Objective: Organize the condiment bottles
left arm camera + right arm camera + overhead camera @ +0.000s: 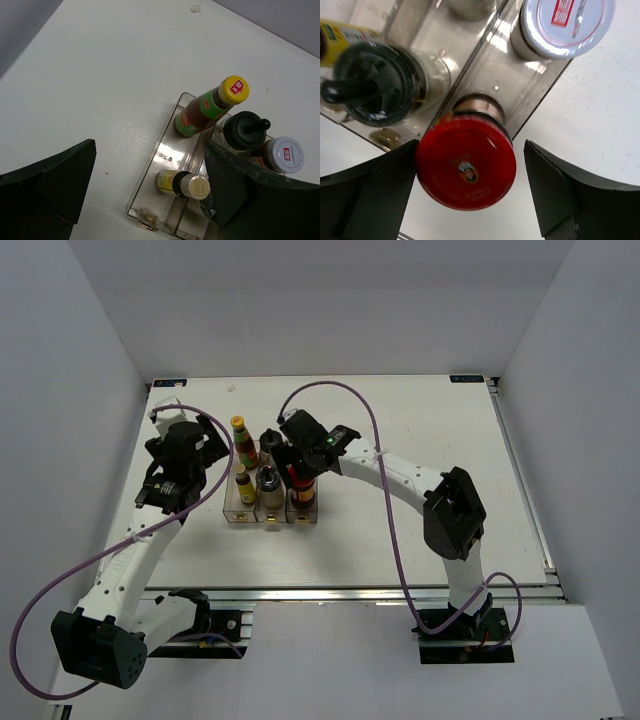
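from above, the tray (243, 519) is seen between the arms. the left gripper (212, 445) is held just beside it, and the right gripper (298, 462) over the red jar (302, 484) at the near end of the right compartment.

in the left wrist view, the fingers (55, 185) are spread wide and nothing is held. the sauce bottle (205, 107) is stood in the left compartment, with the tiny bottle (182, 183) nearer.

in the right wrist view, the red jar is flanked by parted fingers (570, 195). a gap is seen at one side.
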`<move>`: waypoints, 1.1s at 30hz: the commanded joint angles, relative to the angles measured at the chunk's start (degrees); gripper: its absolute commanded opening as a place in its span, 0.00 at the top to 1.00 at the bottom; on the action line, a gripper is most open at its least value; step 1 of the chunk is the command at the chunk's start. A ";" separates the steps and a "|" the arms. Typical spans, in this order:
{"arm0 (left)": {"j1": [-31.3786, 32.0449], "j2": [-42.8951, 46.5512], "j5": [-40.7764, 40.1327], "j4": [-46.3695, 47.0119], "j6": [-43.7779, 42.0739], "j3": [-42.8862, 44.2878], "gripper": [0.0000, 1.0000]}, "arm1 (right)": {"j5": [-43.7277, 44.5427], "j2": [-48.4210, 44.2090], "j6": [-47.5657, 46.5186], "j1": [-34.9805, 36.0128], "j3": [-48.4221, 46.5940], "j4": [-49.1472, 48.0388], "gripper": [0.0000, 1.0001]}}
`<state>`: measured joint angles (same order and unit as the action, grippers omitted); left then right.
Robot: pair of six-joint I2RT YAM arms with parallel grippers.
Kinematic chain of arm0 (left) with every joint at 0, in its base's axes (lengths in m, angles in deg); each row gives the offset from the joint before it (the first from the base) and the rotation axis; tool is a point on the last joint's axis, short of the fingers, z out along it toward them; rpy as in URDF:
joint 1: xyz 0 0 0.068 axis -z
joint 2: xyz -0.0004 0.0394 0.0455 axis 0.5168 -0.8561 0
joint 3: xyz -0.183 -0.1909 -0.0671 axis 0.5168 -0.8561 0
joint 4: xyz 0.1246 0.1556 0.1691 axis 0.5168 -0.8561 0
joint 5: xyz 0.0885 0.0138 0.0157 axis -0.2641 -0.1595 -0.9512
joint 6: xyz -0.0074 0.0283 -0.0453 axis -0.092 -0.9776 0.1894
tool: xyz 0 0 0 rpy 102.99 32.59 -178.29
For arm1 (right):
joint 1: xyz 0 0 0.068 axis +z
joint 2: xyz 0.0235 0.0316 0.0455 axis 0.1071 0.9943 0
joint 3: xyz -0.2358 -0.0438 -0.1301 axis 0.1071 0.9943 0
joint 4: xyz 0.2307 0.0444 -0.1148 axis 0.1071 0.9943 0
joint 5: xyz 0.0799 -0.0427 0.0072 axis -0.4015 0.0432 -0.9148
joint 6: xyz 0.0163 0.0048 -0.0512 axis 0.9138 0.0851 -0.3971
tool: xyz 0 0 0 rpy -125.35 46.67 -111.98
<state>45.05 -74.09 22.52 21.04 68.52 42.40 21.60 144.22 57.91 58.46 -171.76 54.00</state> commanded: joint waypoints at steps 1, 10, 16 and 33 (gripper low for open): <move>-0.40 1.63 -0.89 0.05 -0.05 -0.13 0.02 | 2.52 -3.77 0.27 0.51 -4.41 -3.16 0.11; -0.40 2.16 -1.51 -0.56 0.22 0.48 0.02 | 9.88 -10.61 -1.13 0.33 -3.99 -3.42 0.11; -0.40 2.25 -3.26 -1.00 0.22 -0.04 0.02 | 7.59 -20.97 2.54 -9.81 8.22 -6.14 0.11; -13.40 -3.11 3.94 1.72 3.90 -1.45 0.02 | 28.54 -48.42 12.13 -23.49 47.26 -17.39 0.11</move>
<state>32.96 -77.41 24.42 22.16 70.35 41.02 44.18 97.28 67.66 34.81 -126.29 41.60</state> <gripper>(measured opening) 0.982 0.894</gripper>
